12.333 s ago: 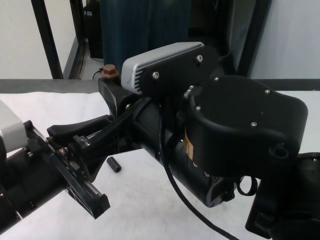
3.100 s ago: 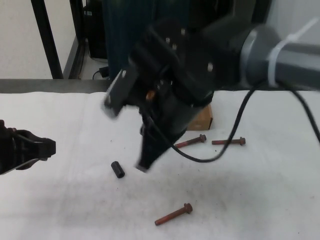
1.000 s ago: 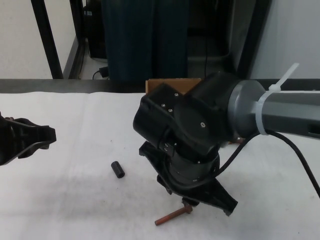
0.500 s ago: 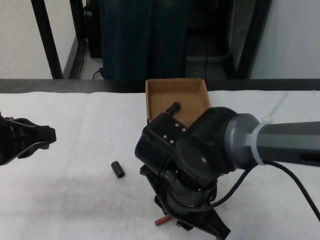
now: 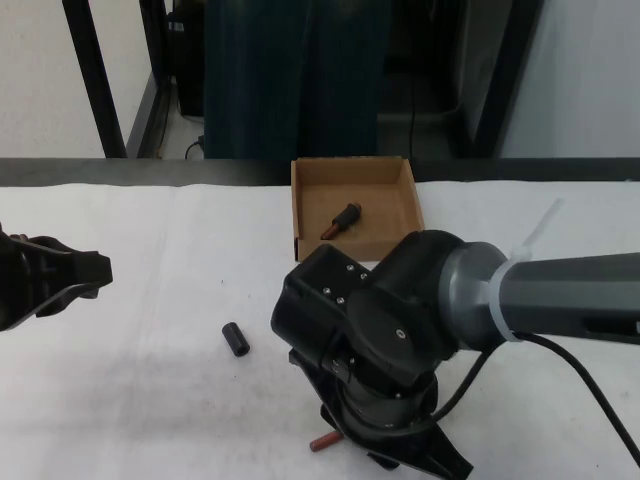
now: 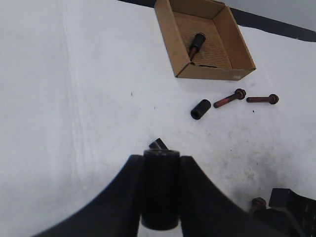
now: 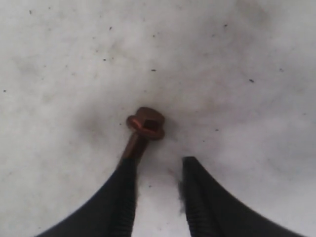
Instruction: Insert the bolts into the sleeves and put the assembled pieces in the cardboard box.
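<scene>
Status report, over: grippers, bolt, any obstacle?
Left gripper shut on sleeve. Right gripper open, low over bolt; shaft runs behind one finger, head free. No obstacle seen near bolt.

High view: right arm (image 5: 400,340) covers most of the bolt (image 5: 322,441), only its tip pokes out. Right wrist view: its shank runs behind 1 finger (image 7: 121,197). Left wrist view: just its head peeks out.
</scene>
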